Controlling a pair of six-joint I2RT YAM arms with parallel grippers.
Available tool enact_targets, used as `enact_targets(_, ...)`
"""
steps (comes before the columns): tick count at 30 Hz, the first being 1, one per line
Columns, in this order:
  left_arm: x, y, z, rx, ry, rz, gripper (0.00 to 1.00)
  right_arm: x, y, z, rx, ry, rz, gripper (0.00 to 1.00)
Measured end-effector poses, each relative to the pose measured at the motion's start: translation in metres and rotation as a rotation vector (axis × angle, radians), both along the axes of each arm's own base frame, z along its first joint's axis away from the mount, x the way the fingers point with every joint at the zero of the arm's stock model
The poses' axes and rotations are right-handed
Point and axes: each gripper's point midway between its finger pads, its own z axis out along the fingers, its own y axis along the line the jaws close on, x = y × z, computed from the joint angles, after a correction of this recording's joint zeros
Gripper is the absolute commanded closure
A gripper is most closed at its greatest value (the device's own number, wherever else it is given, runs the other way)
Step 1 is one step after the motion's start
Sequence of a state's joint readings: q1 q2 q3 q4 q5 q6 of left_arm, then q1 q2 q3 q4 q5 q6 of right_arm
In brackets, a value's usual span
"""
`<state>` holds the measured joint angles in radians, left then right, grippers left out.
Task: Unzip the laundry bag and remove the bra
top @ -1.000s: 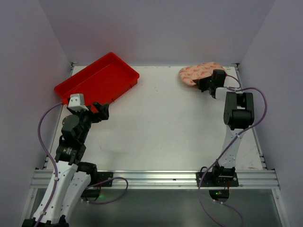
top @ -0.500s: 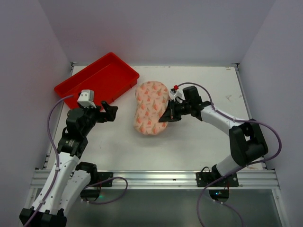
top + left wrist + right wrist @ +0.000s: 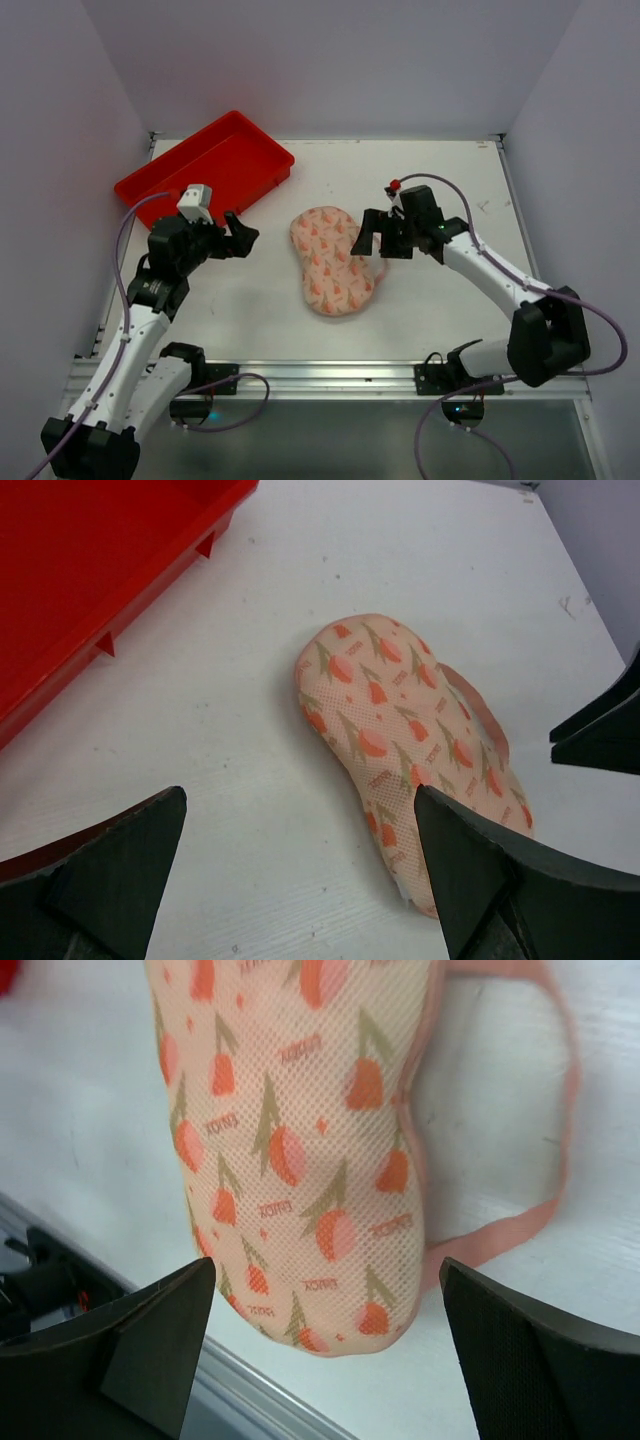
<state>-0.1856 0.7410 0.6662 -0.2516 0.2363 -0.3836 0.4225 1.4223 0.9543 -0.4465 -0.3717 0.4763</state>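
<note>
The laundry bag [image 3: 330,262] lies flat mid-table, a cream-pink peanut-shaped pouch with orange-red tulip print; it also shows in the left wrist view [image 3: 415,740] and the right wrist view [image 3: 300,1150]. Its pink strap loop [image 3: 562,1150] trails on the table beside it. My right gripper [image 3: 373,243] hangs open just right of the bag's upper half, and its fingers hover above the bag's right edge [image 3: 325,1265] without touching it. My left gripper [image 3: 245,235] stands open to the bag's left [image 3: 300,800], with nothing in it. The bra is hidden.
A red plastic tray [image 3: 205,165] sits at the back left, its wall close to my left arm [image 3: 90,630]. The right gripper's black fingers [image 3: 600,730] show at the right edge of the left wrist view. The metal front rail [image 3: 330,378] runs close below the bag.
My right gripper carried the bag from the far right corner to mid-table, then opened and let it go. The bag now lies a little nearer the front. My left arm edged toward it.
</note>
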Motion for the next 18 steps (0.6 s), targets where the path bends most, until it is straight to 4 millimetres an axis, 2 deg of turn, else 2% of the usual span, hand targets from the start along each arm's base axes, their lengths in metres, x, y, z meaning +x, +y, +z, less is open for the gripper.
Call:
enact_targets(3, 0.001, -0.008, -0.014, -0.017, 0.068, -0.033, 0.00, 0.004, -0.011, 0.027, 0.003, -0.109, -0.075, 0.05)
enact_targets(6, 0.000, -0.019, -0.028, -0.048, 0.142, -0.075, 0.00, -0.008, -0.016, 0.036, 0.042, -0.148, -0.113, 0.10)
enact_targets(9, -0.003, -0.035, -0.043, -0.067, 0.214, -0.126, 0.00, -0.033, -0.019, 0.013, 0.060, -0.086, -0.128, 0.23)
enact_targets(14, -0.014, -0.058, -0.064, -0.081, 0.294, -0.190, 0.00, -0.080, -0.018, -0.041, 0.062, 0.123, -0.115, 0.33)
enact_targets(16, -0.017, -0.065, -0.070, -0.093, 0.314, -0.202, 0.00, -0.087, -0.014, -0.050, 0.086, 0.169, -0.112, 0.41)
enact_targets(18, -0.019, -0.072, -0.075, -0.106, 0.328, -0.212, 0.00, -0.089, -0.009, -0.056, 0.113, 0.206, -0.110, 0.44)
